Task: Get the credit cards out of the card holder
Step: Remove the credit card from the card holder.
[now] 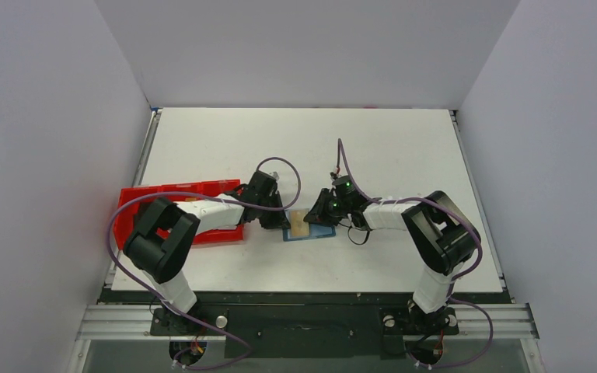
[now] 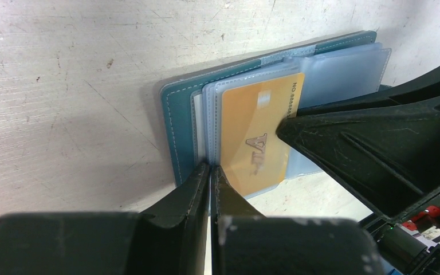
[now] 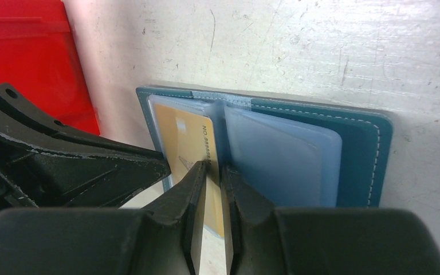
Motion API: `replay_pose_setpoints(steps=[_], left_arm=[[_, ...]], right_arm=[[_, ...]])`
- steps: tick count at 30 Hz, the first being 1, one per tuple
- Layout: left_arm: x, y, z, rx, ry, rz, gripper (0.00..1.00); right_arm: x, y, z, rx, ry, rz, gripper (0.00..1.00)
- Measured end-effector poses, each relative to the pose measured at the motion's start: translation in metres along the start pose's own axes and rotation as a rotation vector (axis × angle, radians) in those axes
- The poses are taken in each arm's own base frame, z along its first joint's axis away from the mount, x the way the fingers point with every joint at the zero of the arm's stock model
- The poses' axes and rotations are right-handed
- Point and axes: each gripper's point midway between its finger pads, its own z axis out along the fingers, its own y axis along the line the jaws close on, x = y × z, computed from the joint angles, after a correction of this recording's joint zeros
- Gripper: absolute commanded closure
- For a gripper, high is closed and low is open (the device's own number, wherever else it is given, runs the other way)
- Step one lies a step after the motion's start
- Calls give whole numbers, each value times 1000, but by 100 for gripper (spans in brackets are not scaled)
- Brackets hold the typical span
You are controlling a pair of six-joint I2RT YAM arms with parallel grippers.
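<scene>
1 gold card (image 2: 252, 132) shows in the open card holder (image 2: 175, 126) beside the red tray (image 1: 132, 208) — thin, stiff, slick. My left gripper (image 2: 211, 169) is pinched shut at the holder's edge. My right gripper (image 3: 215, 169), a narrow slit, straddles the card's free edge, the place to pinch — gripping? Can't tell.

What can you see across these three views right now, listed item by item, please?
table: one, white and scuffed, under everything
red tray: one, red, on the table's left side
card holder: one, teal-blue, lying open mid-table between the two arms
clear sleeves: several, translucent, inside the card holder
gold card: one, tan-gold, in the card holder's half nearer the red tray
left fingers: one pair, black, shut, tips at the card holder's edge
right fingers: one pair, black, only a narrow gap between them, tips at the gold card
</scene>
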Motion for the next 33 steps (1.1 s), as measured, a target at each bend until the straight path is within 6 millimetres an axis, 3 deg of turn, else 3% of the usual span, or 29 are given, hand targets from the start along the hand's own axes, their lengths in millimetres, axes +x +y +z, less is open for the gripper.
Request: replay_pose_setpoints(steps=[6,8,33], left_arm=[[0,0,0,1,-1,-13,100],[0,0,0,1,-2,-16,100],[0,-4,3,37,-38,-34,100]], right_arm=[[-1,0,0,-3,-6,11,93],[-1,-1,-1,-5,-8,16,100],[-3,-6,-11,-23,-3,40,100]])
